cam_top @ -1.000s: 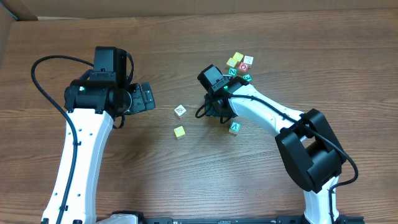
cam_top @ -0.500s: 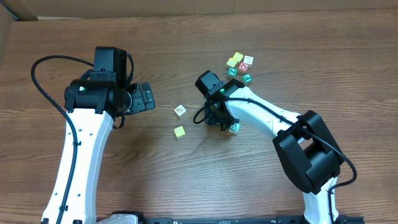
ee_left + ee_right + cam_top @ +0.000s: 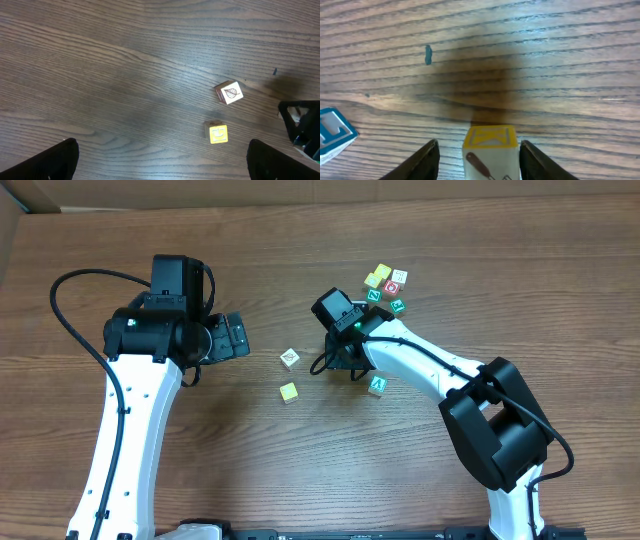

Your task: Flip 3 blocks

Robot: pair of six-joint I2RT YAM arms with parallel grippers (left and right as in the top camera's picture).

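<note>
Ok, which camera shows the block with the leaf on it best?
The left wrist view: the leaf block is close enough to read its leaf mark clearly. Overhead, the leaf block is tiny, its mark barely legible. The right wrist view does not show it.

A brown wood-grain table [image 3: 300, 470] is seen throughout, evenly lit, and a paler tan strip [image 3: 300, 190] is shown along its far edge.
</note>
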